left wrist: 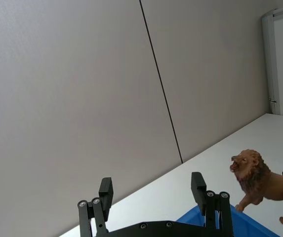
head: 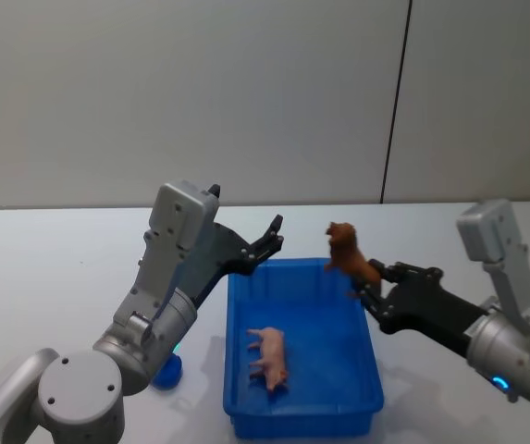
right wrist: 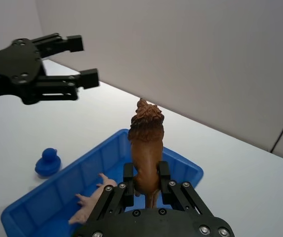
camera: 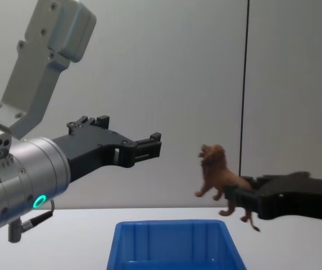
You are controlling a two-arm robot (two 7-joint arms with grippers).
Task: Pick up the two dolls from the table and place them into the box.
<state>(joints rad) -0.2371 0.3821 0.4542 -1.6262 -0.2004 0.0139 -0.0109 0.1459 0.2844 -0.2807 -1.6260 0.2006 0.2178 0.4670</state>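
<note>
While the right claw point(right wrist: 145, 174) grips a reddish-brown plastic lion figurine point(head: 343, 248) above the far right corner of the bright blue rectangular plastic bin point(head: 301, 413), the left claw point(left wrist: 152, 185) hangs open over its far left edge. A pale pink pig figurine point(head: 269, 356) lies inside; a solid blue round-headed figure point(right wrist: 48, 162) stands on the white tabletop point(head: 52, 268) at the bin's left.

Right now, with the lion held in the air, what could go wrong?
The right gripper holds the lion by its hindquarters near the far right rim of the box; released here, it may strike the rim and tumble onto the table. The blue figure sits close beside the left arm, which could knock it.
</note>
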